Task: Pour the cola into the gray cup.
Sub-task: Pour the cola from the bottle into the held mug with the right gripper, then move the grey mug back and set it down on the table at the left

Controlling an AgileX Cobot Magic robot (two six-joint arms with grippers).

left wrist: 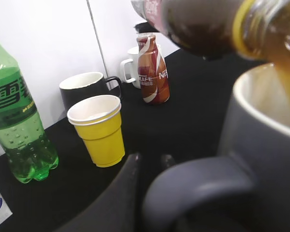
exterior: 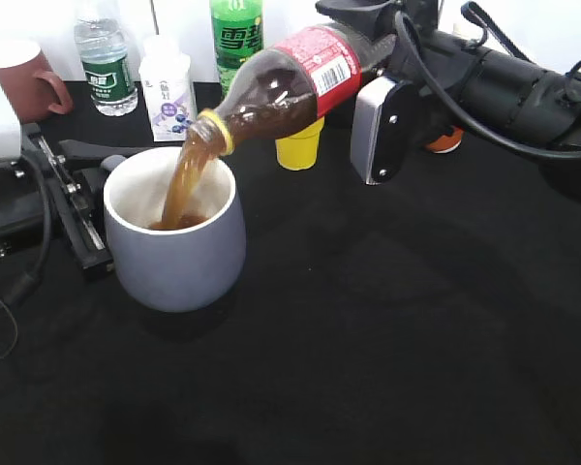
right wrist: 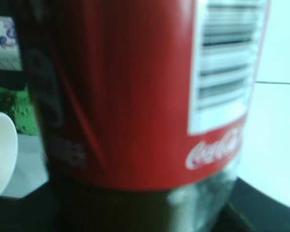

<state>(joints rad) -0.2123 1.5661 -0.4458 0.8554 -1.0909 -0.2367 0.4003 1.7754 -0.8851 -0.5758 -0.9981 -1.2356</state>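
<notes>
My right gripper (exterior: 373, 73) is shut on the cola (exterior: 290, 87), a clear bottle with a red label. It holds the bottle tilted, neck down to the left. A brown stream runs from the yellow-ringed mouth into the gray cup (exterior: 179, 257), which is held above the black table with some cola in it. The bottle fills the right wrist view (right wrist: 135, 96), hiding the fingers there. In the left wrist view the bottle neck (left wrist: 198, 29) hangs over the cup (left wrist: 261, 145). My left gripper (left wrist: 151, 158) is closed at the cup's loop handle, on the cup's left (exterior: 102, 155).
Along the back stand a reddish-brown mug (exterior: 24, 77), a water bottle (exterior: 105, 63), a small white bottle (exterior: 168, 92), a green soda bottle (exterior: 237, 34) and a yellow paper cup (exterior: 300, 145). A black mug (left wrist: 84, 89) and a Nescafe bottle (left wrist: 152, 70) stand behind.
</notes>
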